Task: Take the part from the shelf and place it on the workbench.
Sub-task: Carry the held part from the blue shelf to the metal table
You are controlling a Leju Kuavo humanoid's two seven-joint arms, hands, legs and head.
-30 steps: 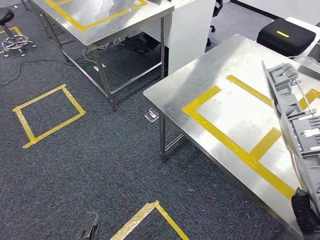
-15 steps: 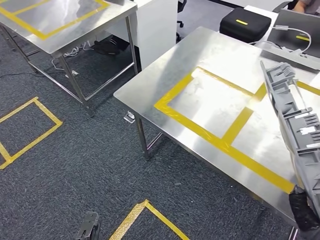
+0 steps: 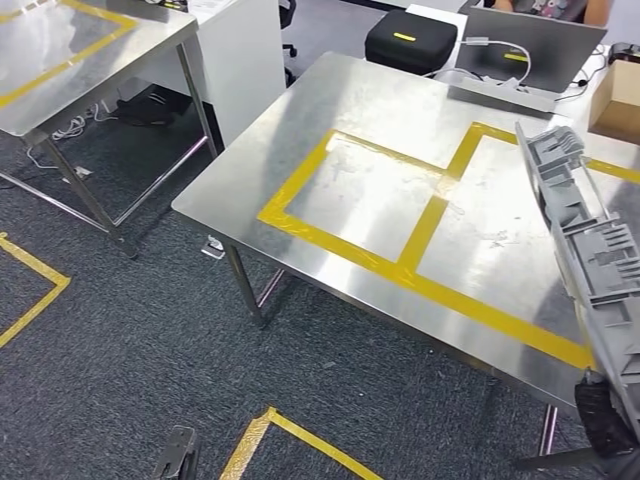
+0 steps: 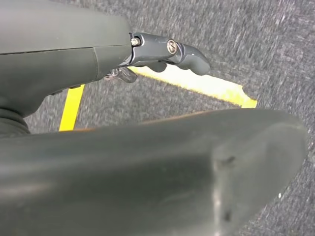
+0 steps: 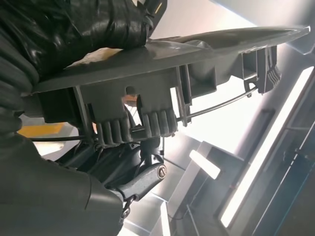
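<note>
Gripping the grey part (image 3: 589,250) at its near end, the right hand (image 3: 604,420) holds it tilted, long axis running up and away over the workbench (image 3: 362,110), whose taped area lies leftward.

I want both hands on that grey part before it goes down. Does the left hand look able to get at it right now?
Probably not yet. The left hand hangs low over the carpet, while the grey part is held by the right hand far across, above the workbench.

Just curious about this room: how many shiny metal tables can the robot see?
2: the near table with yellow tape, right of centre, and the far table at the upper left. More may stand out of frame.
</note>
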